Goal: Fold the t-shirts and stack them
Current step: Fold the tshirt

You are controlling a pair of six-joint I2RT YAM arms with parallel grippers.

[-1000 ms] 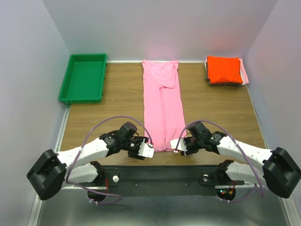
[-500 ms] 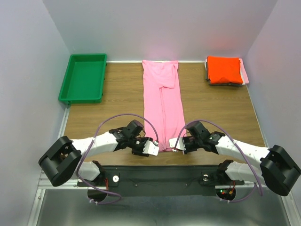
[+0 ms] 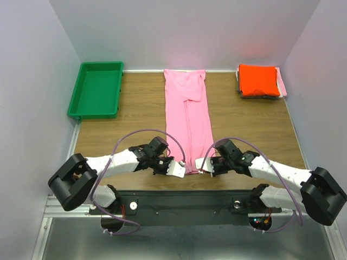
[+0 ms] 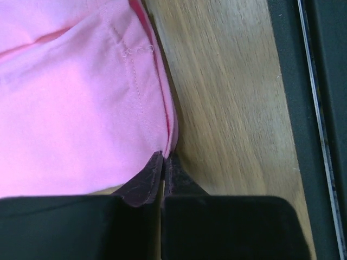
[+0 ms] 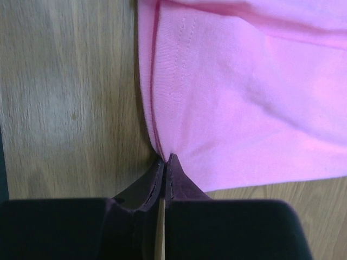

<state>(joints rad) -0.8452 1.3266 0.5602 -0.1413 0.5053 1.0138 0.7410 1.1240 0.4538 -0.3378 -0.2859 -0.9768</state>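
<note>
A bubblegum pink t-shirt (image 3: 187, 114) lies folded into a long narrow strip down the middle of the wooden table. My left gripper (image 3: 182, 168) is at its near left corner. In the left wrist view the left gripper (image 4: 164, 155) is shut, with the pink t-shirt (image 4: 70, 97) pinched at its hem edge. My right gripper (image 3: 202, 165) is at the near right corner. Its wrist view shows the right gripper (image 5: 166, 157) shut on the stitched hem of the pink t-shirt (image 5: 249, 81). A folded orange-red t-shirt (image 3: 258, 79) tops a small stack at the back right.
A green plastic tray (image 3: 96, 89) stands at the back left. A pale pink edge (image 3: 282, 85) and a dark layer show under the orange-red shirt. The black base rail (image 3: 184, 200) runs just behind the near table edge, close to both grippers.
The left arm swung right to the shirt's near left corner and its jaws closed on the hem. The right gripper closed on the near right corner.
</note>
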